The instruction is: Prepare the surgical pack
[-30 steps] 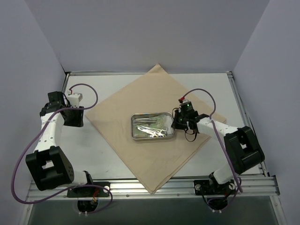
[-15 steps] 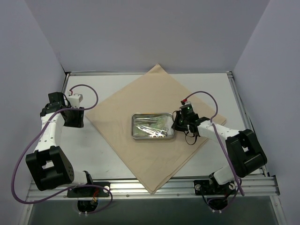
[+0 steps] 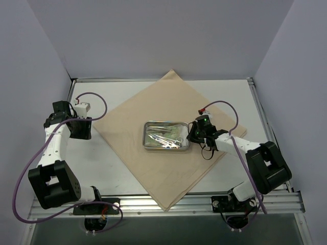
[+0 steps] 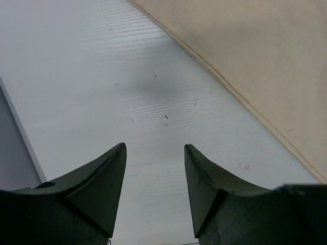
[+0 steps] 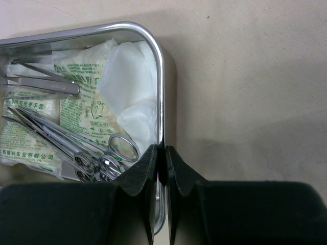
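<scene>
A large beige cloth point(image 3: 168, 102) lies spread as a diamond on the table. On its middle sits the small steel tray point(image 3: 145, 137). The tray point(image 5: 162, 76) holds scissor-handled forceps point(image 5: 122, 147), tweezers point(image 5: 48, 84), pale green packets point(image 5: 79, 104) and white gauze point(image 5: 130, 81). My right gripper point(image 3: 193, 135) is at the tray's right side, and in the right wrist view it point(image 5: 164, 150) is shut on the thin rim. My left gripper point(image 3: 83, 129) hangs open over bare table point(image 4: 102, 76) left of the cloth, and in the left wrist view it point(image 4: 155, 148) holds nothing.
The cloth's left edge point(image 4: 265, 61) runs diagonally just right of my left gripper. White walls enclose the table on three sides. A metal rail point(image 3: 168, 204) runs along the near edge, and the cloth's near corner overlaps it.
My right wrist has turned a little while holding the rim, and the tray has moved slightly toward the back. The left arm has not moved.
</scene>
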`<state>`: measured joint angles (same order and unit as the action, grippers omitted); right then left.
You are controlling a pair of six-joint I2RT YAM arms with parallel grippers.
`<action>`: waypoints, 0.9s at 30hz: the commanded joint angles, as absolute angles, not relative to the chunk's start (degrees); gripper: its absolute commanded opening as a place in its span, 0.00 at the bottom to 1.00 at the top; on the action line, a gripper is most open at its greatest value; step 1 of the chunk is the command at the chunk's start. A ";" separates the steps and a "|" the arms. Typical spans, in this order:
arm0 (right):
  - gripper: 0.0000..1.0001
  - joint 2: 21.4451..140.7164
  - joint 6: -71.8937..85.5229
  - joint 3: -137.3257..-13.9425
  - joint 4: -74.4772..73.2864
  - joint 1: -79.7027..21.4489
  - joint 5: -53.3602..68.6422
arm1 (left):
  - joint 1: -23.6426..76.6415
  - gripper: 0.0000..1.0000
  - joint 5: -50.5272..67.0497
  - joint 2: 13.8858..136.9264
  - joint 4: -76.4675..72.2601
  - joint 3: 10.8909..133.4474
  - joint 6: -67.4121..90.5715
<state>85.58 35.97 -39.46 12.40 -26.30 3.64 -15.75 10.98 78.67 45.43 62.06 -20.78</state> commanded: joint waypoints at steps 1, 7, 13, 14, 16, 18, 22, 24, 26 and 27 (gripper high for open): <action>0.00 84.90 34.98 -42.10 10.99 -26.02 0.26 | -15.91 0.58 11.78 76.90 44.74 62.05 -21.45; 0.00 82.18 34.10 -42.36 8.70 -25.23 -1.58 | -15.91 0.58 11.51 76.73 44.74 62.14 -21.97; 0.50 79.73 31.99 -45.60 3.01 -25.31 -1.75 | -15.82 0.58 11.51 76.73 45.26 62.40 -21.80; 0.53 78.59 31.12 -46.40 1.77 -25.49 -2.45 | -15.91 0.58 11.60 76.64 45.26 62.49 -21.80; 0.55 75.33 29.80 -50.07 -4.09 -26.63 -5.88 | -15.91 0.58 11.51 76.29 45.44 62.49 -21.97; 0.56 72.52 27.70 -53.25 -8.15 -29.42 -10.78 | -15.91 0.58 11.25 76.03 45.53 62.58 -22.06; 0.56 70.93 25.67 -60.90 -19.48 -40.29 -15.64 | -15.91 0.58 11.34 75.41 46.32 62.67 -21.80; 0.59 72.06 26.01 -62.14 -21.79 -46.98 -15.64 | -15.91 0.58 11.43 74.97 46.84 62.67 -21.71; 0.65 74.69 27.68 -62.14 -24.86 -59.81 -18.09 | -15.91 0.58 11.69 74.10 47.20 62.40 -21.71; 0.69 75.92 28.82 -62.31 -27.66 -64.20 -19.85 | -16.00 0.58 11.69 73.74 47.55 62.32 -21.62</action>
<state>71.94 27.68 -62.94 -14.61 -52.99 -14.41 -15.75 10.96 76.62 46.50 62.06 -21.28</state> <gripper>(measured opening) 0.661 0.582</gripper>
